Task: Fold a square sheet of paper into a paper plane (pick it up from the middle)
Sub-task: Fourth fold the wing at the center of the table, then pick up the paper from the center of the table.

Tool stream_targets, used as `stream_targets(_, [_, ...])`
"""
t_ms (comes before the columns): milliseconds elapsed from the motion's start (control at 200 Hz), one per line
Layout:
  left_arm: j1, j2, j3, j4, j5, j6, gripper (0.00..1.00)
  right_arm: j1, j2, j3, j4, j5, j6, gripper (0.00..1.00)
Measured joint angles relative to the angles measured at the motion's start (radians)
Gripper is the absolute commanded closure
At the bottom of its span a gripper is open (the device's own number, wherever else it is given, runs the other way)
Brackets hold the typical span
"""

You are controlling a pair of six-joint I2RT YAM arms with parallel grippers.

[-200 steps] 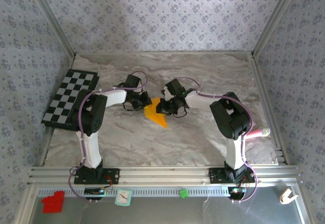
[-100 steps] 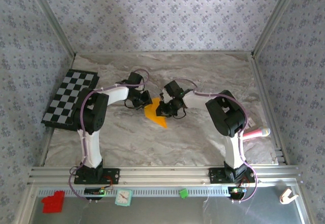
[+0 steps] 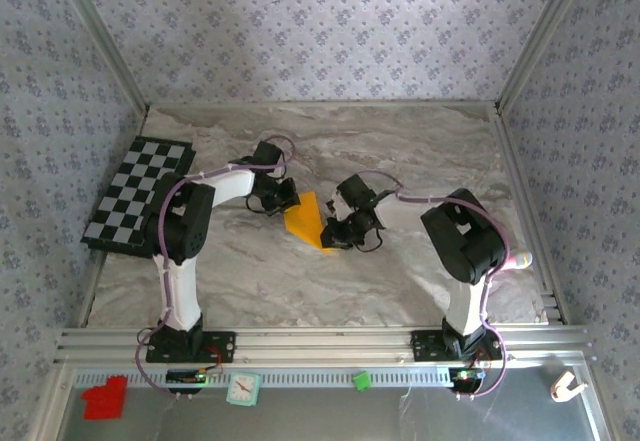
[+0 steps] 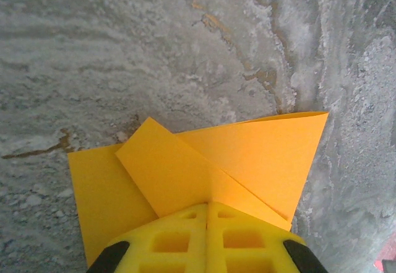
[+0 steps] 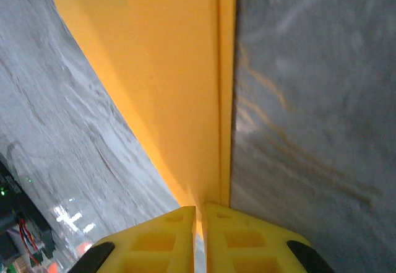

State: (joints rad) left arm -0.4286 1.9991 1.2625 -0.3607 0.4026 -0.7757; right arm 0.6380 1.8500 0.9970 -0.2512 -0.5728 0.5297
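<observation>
judged light and limp, the paper (image 3: 306, 221) is pinched on a stiffer crease by the left hand (image 3: 285, 200) at 10 o'clock while the right hand (image 3: 334, 233) reaches for it at 4 o'clock.

The paper (image 4: 247, 155) ahead of the left gripper (image 4: 207, 208) and right gripper (image 5: 200, 210) is plain orange. Both grippers' fingers (image 4: 167, 242) are yellow. The table (image 4: 124, 50) beneath is grey marble-patterned with rusty veins. Far left of the left gripper, the mat (image 3: 138, 194) is black-and-white checkered.

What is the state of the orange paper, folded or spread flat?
Folded, partly. The orange paper shows overlapping flaps with diagonal creases in the left wrist view; from above its outline is a pointed wedge.
</observation>
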Motion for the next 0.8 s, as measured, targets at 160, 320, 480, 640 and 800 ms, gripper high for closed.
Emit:
stream_targets(160, [0.000,0.000,0.003,-0.003,0.003,0.006,0.88,0.000,-0.039,-0.031,-0.027,0.005,-0.004,0.85])
stream_targets(320, [0.000,-0.019,0.000,0.000,0.021,0.003,0.73,-0.017,-0.105,-0.057,0.019,0.031,0.028,0.71])
stream_targets(480, [0.006,-0.126,-0.042,0.011,0.024,-0.036,0.55,-0.057,-0.118,-0.044,0.127,0.054,0.056,0.64])
stream_targets(640, [0.052,-0.284,-0.144,0.088,0.029,-0.093,0.46,-0.073,-0.036,0.053,0.162,0.058,0.056,0.63])
stream_targets(800, [0.110,-0.369,-0.260,0.142,0.031,-0.141,0.43,-0.074,0.053,0.130,0.172,0.039,0.042,0.62])
